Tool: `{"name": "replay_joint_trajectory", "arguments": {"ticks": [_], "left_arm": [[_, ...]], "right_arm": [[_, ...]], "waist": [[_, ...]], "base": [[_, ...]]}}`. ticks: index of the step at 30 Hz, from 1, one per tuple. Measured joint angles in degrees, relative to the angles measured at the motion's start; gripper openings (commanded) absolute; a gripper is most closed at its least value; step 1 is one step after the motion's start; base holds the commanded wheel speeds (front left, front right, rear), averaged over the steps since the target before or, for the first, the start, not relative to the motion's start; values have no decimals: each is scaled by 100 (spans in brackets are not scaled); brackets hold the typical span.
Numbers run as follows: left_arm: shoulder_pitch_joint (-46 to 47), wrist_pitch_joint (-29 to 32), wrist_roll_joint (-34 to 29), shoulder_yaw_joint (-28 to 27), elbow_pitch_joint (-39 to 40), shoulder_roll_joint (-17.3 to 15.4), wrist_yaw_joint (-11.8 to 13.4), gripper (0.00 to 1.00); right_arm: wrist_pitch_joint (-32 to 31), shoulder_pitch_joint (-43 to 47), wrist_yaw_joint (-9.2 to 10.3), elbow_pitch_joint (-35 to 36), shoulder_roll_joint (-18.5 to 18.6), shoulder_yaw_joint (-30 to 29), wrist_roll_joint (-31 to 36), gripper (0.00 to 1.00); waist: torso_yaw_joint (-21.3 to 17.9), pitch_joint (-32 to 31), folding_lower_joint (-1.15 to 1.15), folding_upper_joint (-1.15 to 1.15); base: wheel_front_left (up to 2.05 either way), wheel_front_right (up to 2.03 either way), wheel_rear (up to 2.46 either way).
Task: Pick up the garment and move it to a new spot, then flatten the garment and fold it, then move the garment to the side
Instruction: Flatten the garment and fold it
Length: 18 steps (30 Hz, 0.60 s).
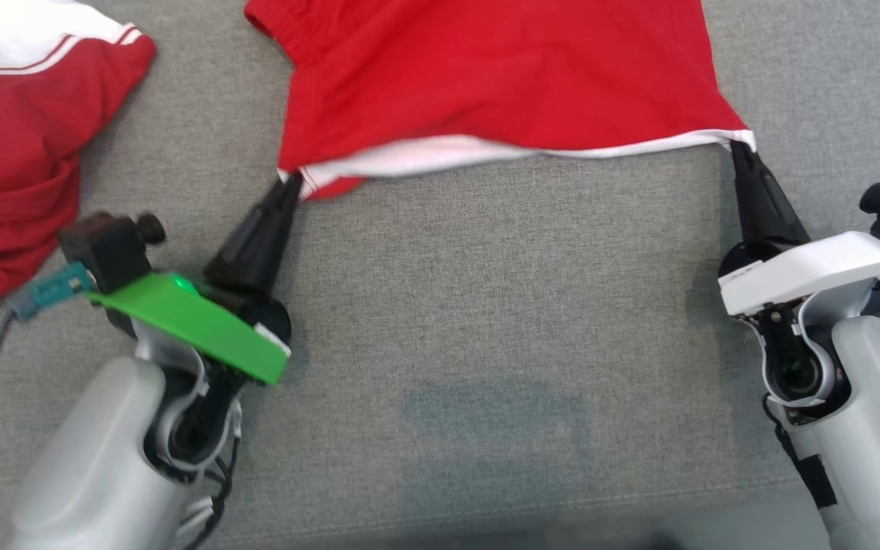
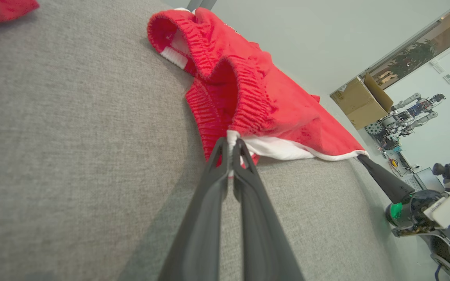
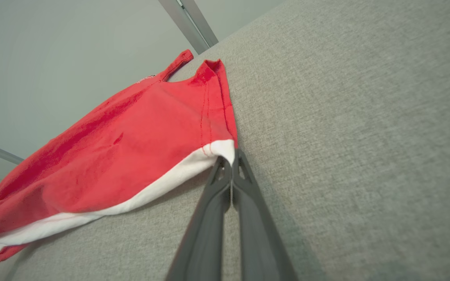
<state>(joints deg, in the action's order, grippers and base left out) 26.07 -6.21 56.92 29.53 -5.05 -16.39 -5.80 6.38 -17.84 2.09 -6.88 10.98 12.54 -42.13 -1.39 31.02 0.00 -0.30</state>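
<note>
Left gripper (image 1: 292, 182) and right gripper (image 1: 736, 149) are each pinched tight on a white-trimmed hem corner of the red top (image 1: 501, 76), which lies spread on the grey cushion (image 1: 486, 321). Fabric looks light and floppy, so it'll probably sag between them. Corners seem the right grab.

The garment (image 1: 501, 76) is bright red with a white hem band; left of it, another cloth (image 1: 20, 153) is darker red with white stripes.
</note>
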Motion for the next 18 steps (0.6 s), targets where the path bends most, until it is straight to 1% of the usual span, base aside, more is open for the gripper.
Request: {"name": "replay_joint_trajectory", "arguments": {"ticks": [2,8,12,14,18], "left_arm": [[-194,-76,44,92,-20,31,-51,0],[-703,-99,376,586,29,168,-125,0],[-1012,-178,502,768,3,282,-125,0],[-1157,-253,553,779,-30,279,-125,0],[-1381,-410,615,773,-82,265,-125,0]], "right_arm": [[75,7,-71,-96,73,-66,0,0],[70,179,-314,-69,537,-174,-31,0],[-164,631,-435,12,760,-145,-92,0],[-334,931,-494,52,849,-57,-151,0],[-713,1500,-510,121,1061,179,-177,0]], "waist": [[15,-118,0,0],[68,-527,0,0],[123,-815,0,0],[154,-960,0,0],[203,-1236,-1,0]], "base": [[0,0,0],[0,0,0],[0,0,0],[0,0,0],[0,0,0]]}}
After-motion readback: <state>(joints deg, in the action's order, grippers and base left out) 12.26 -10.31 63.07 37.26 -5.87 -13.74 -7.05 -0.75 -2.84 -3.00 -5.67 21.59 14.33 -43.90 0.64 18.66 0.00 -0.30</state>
